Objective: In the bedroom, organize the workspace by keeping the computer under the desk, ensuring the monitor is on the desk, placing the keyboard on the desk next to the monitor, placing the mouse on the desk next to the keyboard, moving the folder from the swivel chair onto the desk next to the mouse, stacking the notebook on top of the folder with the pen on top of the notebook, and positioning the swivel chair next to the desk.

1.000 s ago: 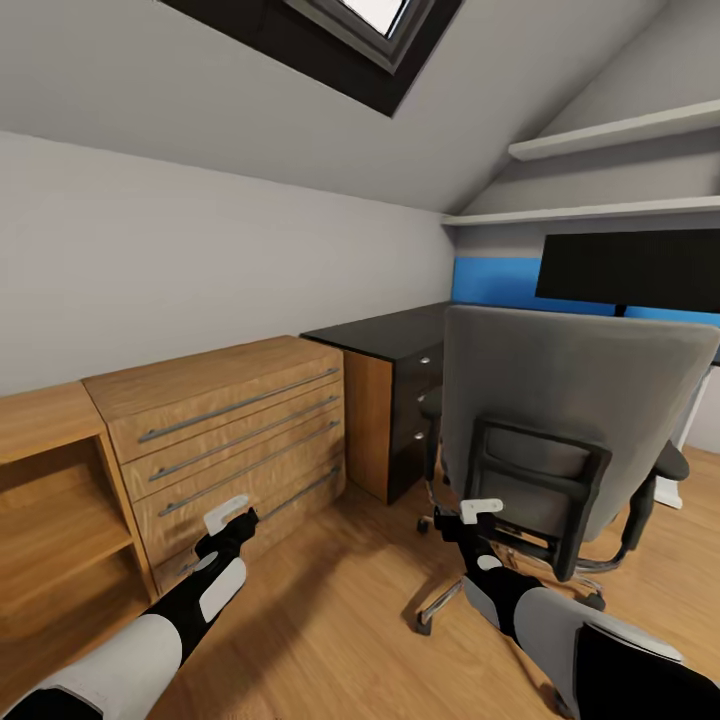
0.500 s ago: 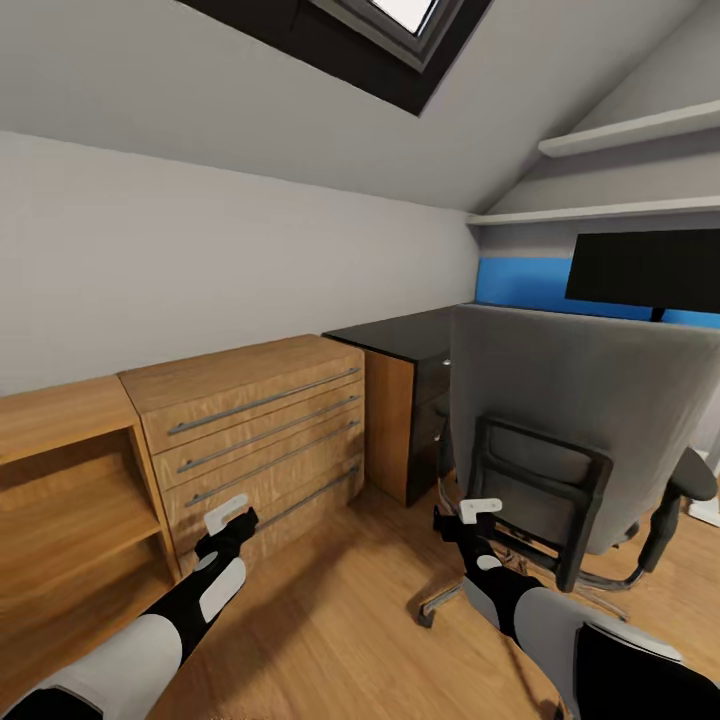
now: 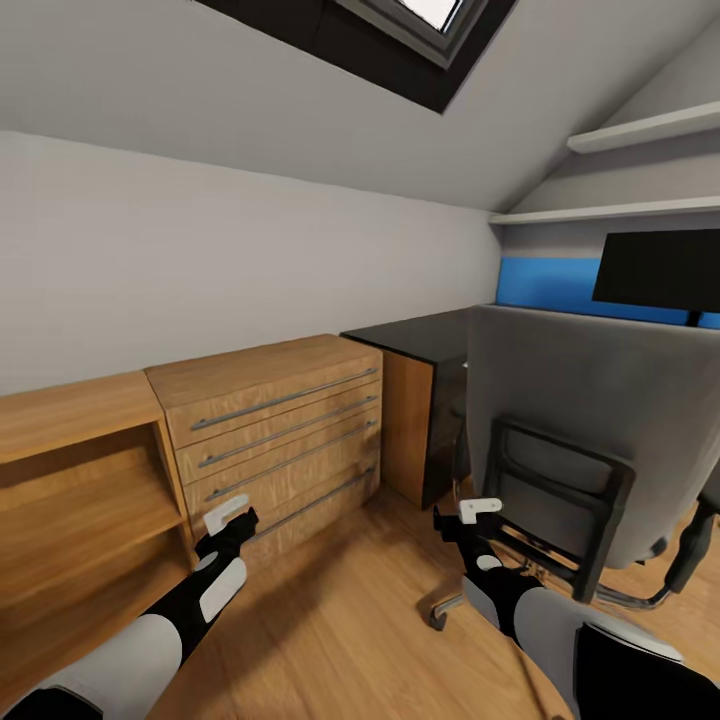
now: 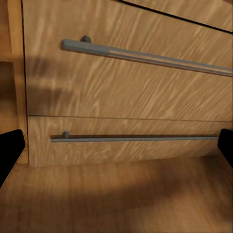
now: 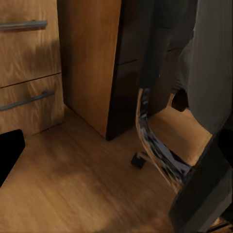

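Two arms reach forward and low over the wooden floor (image 3: 330,640); the left claw (image 3: 228,517) hangs just in front of the light wooden drawer chest (image 3: 275,430), the right claw (image 3: 470,518) just behind the swivel chair (image 3: 600,450); both have nothing in them; in the left wrist view the fingertips (image 4: 10,153) sit at opposite edges, so that claw is spread wide; for the right claw I cannot tell how far it is parted; the chair's grey back faces the camera, its chrome base (image 5: 155,141) on the floor beside the worktop's dark drawer unit (image 5: 128,73); the glossy black worktop (image 3: 420,335) stands against the wall right of the chest; the monitor (image 3: 660,270) stands on it beyond the chair, before a blue wall panel (image 3: 545,285).
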